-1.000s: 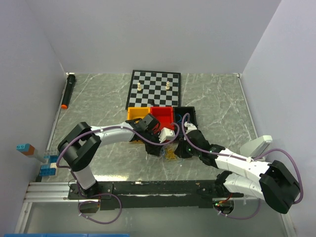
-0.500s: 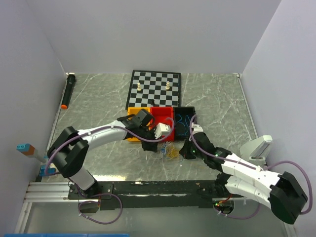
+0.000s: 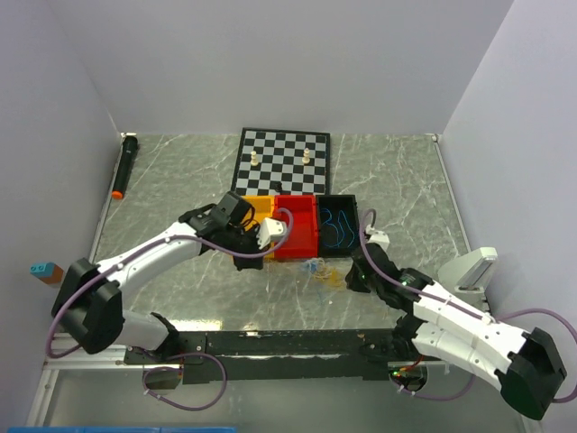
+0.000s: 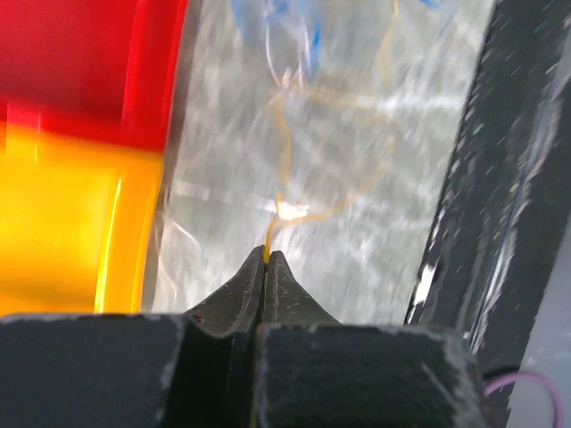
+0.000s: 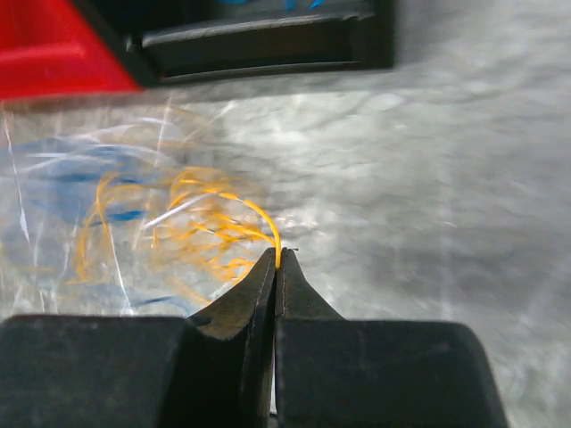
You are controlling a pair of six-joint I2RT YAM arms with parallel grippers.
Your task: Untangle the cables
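Right now: cables (image 3: 317,269) in a loose curly clump on the worktop (image 3: 180,180), just in front of the red tray (image 3: 302,236), between the two tools. Orange-yellow, blue and whitish strands, hair-thin, looped over each other; which over which, cannot tell, wrist views blurred.

Orange-yellow strand (image 4: 278,192) pulled out of the clump toward the left. Left tool (image 4: 268,257) closed, tips pinched on the end of that strand, low over the worktop beside the front edge of the yellow tray (image 3: 257,206). No gap between the jaws.

Right tool (image 5: 278,257) closed too, tips nipping an orange-yellow loop at the right edge of the clump, just above the marble surface. Whether the same strand as on the left, cannot tell. Blue and whitish strands lying slack to the left of that loop in the right wrist view.

One more blue wire (image 3: 337,222) curled inside the black tray (image 3: 352,204), apart from the clump.

Three trays side by side: yellow, red, black, left to right, touching. Chessboard (image 3: 281,176) just behind them, two pale chess pieces (image 3: 255,160) standing on it. Black marker (image 3: 124,167) with an orange tip near the left wall, well apart from everything. Blue blocks (image 3: 43,269) at the near left edge.
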